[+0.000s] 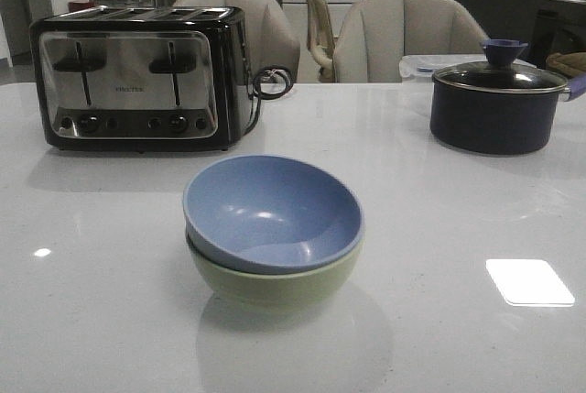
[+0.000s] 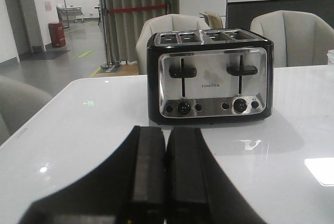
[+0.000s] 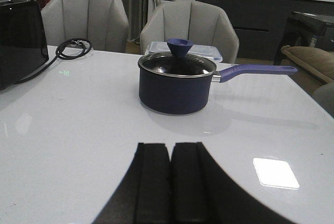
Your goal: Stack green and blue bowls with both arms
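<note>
Blue bowl (image 1: pixel 270 210) nested in green bowl (image 1: pixel 275 278), frame centre — stiff, smooth, slippery; take the rim. Left claw (image 2: pixel 165 182) and right claw (image 3: pixel 170 182) pressed together, empty.

blue bowl (image 1: pixel 272 212) hides green bowl's (image 1: pixel 275 283) inside.

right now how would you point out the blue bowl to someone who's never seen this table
Start at the toaster at the table's far left, then come toward the near middle. The blue bowl sits nested, slightly tilted, inside the green bowl; it is the only pale blue, open dish, unlike the dark lidded pot.
</note>
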`<state>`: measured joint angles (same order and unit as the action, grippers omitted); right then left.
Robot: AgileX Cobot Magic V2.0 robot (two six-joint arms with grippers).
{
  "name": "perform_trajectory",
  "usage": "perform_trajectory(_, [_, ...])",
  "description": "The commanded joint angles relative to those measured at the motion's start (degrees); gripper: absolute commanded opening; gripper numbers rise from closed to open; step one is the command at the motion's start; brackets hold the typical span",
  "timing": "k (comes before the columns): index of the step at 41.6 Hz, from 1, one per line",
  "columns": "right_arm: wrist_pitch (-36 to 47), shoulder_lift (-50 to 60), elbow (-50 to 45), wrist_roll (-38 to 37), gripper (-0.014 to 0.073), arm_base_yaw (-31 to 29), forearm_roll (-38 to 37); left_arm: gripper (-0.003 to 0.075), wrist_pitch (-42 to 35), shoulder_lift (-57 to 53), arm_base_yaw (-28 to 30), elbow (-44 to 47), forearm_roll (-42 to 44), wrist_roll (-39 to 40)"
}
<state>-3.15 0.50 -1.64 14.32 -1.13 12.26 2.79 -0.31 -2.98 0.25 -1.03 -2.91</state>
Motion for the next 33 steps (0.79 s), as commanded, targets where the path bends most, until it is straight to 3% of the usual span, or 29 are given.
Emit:
perform_trajectory(1, [5.53, 1.17, 0.30, 0.22, 0.0036, -0.41, 0.31, 0.0098, -4.87, -0.91, -0.38, 0.35, 0.14, 0.72])
perform_trajectory(6, [6.51, 1.17, 0.30, -1.09, 0.0036, -0.41, -0.17, 0.0099, -4.87, -0.91, -0.38, 0.35, 0.14, 0.72])
perform_trajectory(11, [8.51, 1.17, 0.30, -8.79, 0.0036, -0.46, -7.96, 0.0098, -4.87, -0.91, -0.38, 0.35, 0.14, 0.72])
perform_trajectory(15, [8.66, 1.17, 0.30, -12.62, 0.0036, -0.46, -9.78, 0.0099, -4.87, -0.91, -0.38, 0.35, 0.14, 0.72])
perform_trajectory(33, [8.74, 1.17, 0.30, -15.77, 0.0036, -0.46, -12.26, 0.0098, -4.87, -0.91, -0.38, 0.35, 0.14, 0.72])
